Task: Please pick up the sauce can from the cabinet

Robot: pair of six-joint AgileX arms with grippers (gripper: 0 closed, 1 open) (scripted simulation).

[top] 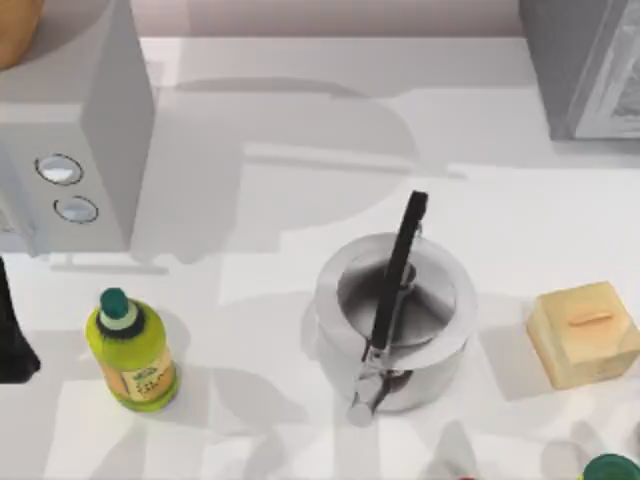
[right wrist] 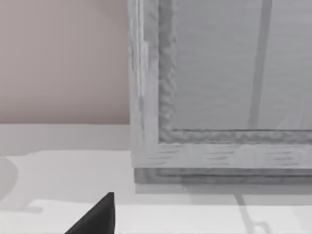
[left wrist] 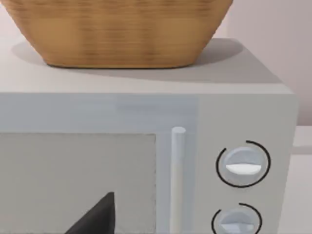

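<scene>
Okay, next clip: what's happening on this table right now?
Nothing is being held. The left arm sits at the table's left edge, facing the grey microwave with a woven basket on top. A steel pot, a yellow-green bottle and a tan block stand untouched. The grey cabinet fronts the right wrist camera.

Pot (top: 395, 300): brushed metal, glossy. Bottle (top: 130, 350): shiny plastic. Basket (left wrist: 117, 31): woven, matt. Worktop (top: 250, 420): smooth, matt white. Cabinet (right wrist: 219, 87): grey, rough-grained.
</scene>
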